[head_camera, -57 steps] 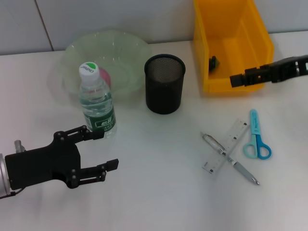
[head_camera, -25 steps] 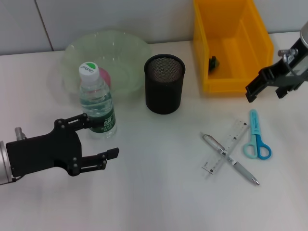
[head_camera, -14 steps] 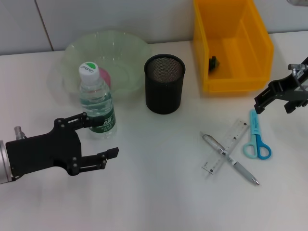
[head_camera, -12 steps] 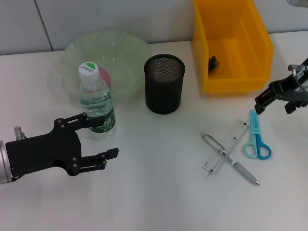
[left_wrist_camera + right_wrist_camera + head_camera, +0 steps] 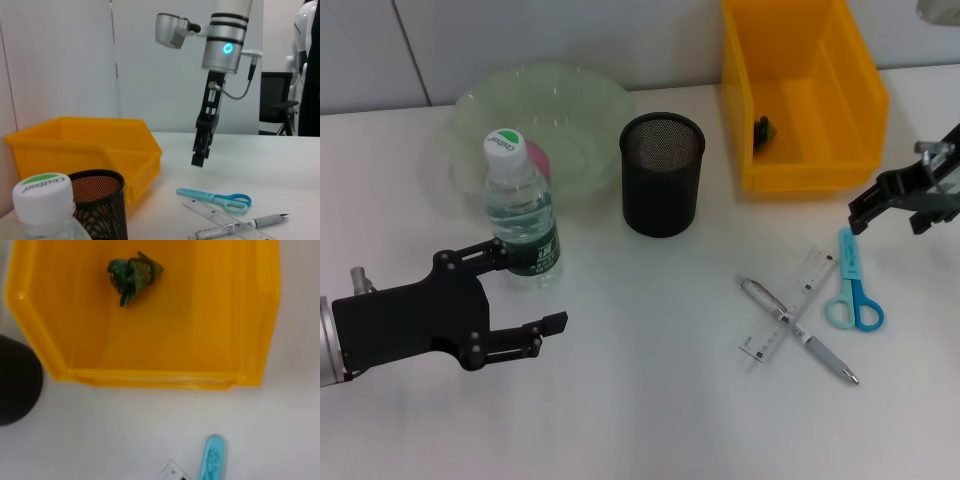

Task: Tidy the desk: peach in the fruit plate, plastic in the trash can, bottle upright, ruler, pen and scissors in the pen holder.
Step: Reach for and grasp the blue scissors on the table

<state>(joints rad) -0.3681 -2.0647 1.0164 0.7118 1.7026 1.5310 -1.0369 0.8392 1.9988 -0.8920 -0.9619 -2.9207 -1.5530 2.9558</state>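
Note:
The bottle [image 5: 523,215] stands upright in front of the pale green fruit plate [image 5: 582,100], where the pink peach [image 5: 536,158] lies. My left gripper [image 5: 535,291] is open just in front of the bottle, holding nothing. Dark crumpled plastic [image 5: 132,273] lies inside the yellow trash can [image 5: 840,80]. The clear ruler [image 5: 792,302] and the pen [image 5: 803,335] lie crossed on the table, with the blue scissors [image 5: 853,287] beside them. My right gripper [image 5: 892,212] hangs open and empty above the scissors' tip. The black mesh pen holder [image 5: 662,172] stands mid-table.
The white table [image 5: 650,400] ends at a wall behind the plate and trash can. In the left wrist view the bottle cap [image 5: 42,188] and pen holder [image 5: 98,200] are close, and the right gripper [image 5: 198,160] hangs over the scissors [image 5: 215,197].
My right gripper has swung away from the trash can's front wall, turned downward and come over the scissors' tip. The left gripper has barely shifted.

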